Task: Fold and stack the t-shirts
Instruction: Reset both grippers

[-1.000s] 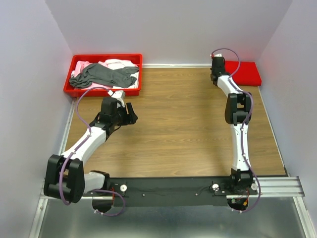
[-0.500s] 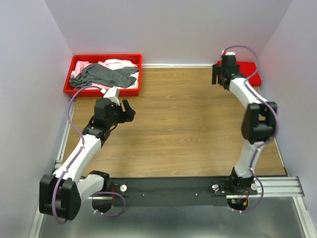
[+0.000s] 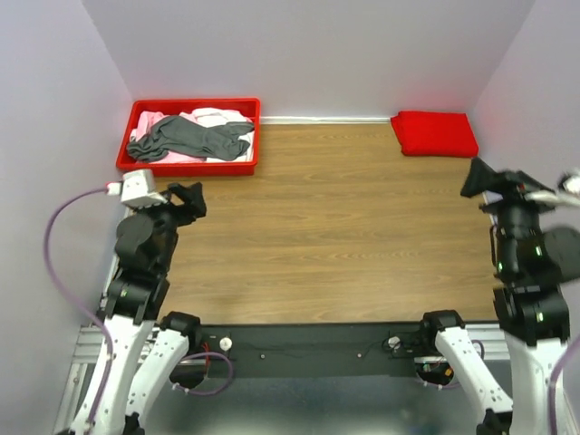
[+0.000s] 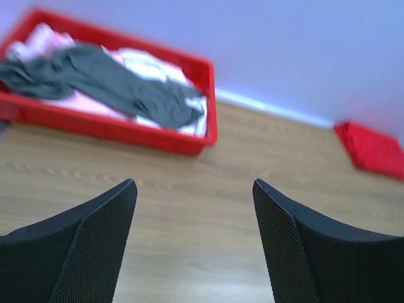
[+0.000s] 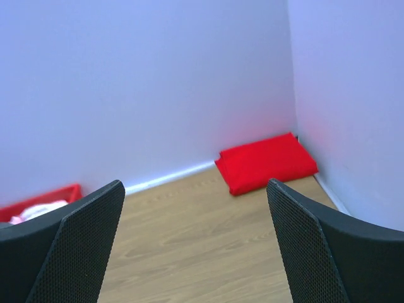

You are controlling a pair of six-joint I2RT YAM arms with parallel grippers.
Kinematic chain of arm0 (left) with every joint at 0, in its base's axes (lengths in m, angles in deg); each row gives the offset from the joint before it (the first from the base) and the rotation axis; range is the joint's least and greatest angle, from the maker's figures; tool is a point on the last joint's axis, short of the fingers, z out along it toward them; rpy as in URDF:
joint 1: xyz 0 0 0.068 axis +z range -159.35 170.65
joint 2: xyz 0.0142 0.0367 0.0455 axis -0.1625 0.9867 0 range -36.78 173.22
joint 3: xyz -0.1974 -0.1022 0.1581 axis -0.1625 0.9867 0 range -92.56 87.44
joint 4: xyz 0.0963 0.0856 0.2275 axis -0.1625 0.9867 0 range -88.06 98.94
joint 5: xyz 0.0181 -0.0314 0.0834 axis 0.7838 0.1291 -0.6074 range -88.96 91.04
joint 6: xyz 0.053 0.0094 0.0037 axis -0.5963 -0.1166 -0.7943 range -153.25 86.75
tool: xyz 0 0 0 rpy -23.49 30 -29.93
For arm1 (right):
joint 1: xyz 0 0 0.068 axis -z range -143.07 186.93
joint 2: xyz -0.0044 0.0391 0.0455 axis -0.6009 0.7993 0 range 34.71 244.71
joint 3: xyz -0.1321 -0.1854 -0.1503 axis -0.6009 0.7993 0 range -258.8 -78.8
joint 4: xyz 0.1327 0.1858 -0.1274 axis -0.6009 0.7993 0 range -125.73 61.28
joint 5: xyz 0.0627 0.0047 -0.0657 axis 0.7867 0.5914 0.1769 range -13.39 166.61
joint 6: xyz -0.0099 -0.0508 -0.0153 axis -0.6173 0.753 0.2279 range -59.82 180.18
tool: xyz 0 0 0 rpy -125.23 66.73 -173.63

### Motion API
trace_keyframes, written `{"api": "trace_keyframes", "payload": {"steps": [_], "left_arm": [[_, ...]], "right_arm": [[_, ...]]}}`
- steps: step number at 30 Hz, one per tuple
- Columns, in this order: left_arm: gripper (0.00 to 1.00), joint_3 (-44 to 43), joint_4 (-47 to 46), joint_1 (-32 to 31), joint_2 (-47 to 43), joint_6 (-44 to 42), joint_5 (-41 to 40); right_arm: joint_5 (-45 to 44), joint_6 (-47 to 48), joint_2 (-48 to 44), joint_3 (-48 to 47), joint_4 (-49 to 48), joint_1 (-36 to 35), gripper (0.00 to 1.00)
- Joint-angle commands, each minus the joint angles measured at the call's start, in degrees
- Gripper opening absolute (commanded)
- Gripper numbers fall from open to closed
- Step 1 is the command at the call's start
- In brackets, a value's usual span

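A folded bright red t-shirt [image 3: 435, 133] lies in the far right corner of the table, also seen as the red t-shirt [image 5: 266, 162] and the red t-shirt [image 4: 372, 149]. A dark grey t-shirt [image 3: 192, 137] lies crumpled over pale pink and white t-shirts [image 3: 210, 117] in the red tray [image 3: 188, 167]; the grey t-shirt [image 4: 107, 79] shows in the left wrist view too. My left gripper [image 3: 190, 199] hovers open near the table's left edge, just in front of the tray, holding nothing. My right gripper [image 3: 478, 178] is open and empty at the right edge, well short of the red t-shirt.
Pale walls close the table on three sides. The wooden table top [image 3: 335, 227] stretches between the two arms. A black rail [image 3: 308, 344] with the arm bases runs along the near edge.
My right gripper has let go at the folded red t-shirt, opened wide and pulled back to the right edge. My left arm has drawn back left, its gripper opening slightly more.
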State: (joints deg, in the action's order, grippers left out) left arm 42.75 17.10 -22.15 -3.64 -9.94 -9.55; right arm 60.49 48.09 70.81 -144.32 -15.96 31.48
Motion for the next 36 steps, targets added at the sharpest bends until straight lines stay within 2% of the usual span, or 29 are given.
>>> {"api": "trace_keyframes", "payload": {"steps": [1,4,6,7,14,20,22,24,36], "left_arm": [[0.83,-3.30,4.27,0.32,-6.50,-0.73,-10.05],[0.84,-3.74,5.23,0.32,-12.12,-0.20,-13.13],[0.84,-3.66,5.67,0.32,-14.50,0.33,-16.11],[0.88,-3.48,5.93,0.32,-15.73,0.68,-16.91],[0.95,-0.93,6.81,0.32,-24.87,1.03,-19.99],[0.95,1.79,7.52,0.23,-27.87,3.58,-20.35],[0.99,2.23,7.52,0.23,-28.57,4.19,-20.78],[0.99,2.50,7.69,0.32,-29.19,5.78,-21.84],[0.99,3.11,6.99,0.32,-31.12,5.34,-21.67]], "right_arm": [[-2.68,0.06,-9.59,5.74,4.75,0.00,1.00],[-2.60,0.23,-17.78,9.96,4.93,0.09,1.00],[-2.34,0.41,-19.74,10.76,4.93,-0.08,1.00],[-1.99,0.67,-20.45,11.11,4.84,0.09,1.00],[0.73,1.11,-20.81,13.66,5.10,0.00,1.00],[1.53,1.20,-21.33,15.07,5.10,0.09,1.00],[1.53,1.46,-21.59,15.24,5.10,0.09,1.00],[1.88,1.72,-21.94,15.68,5.02,0.00,1.00],[4.16,1.99,-22.47,17.00,4.93,0.00,1.00]]}}
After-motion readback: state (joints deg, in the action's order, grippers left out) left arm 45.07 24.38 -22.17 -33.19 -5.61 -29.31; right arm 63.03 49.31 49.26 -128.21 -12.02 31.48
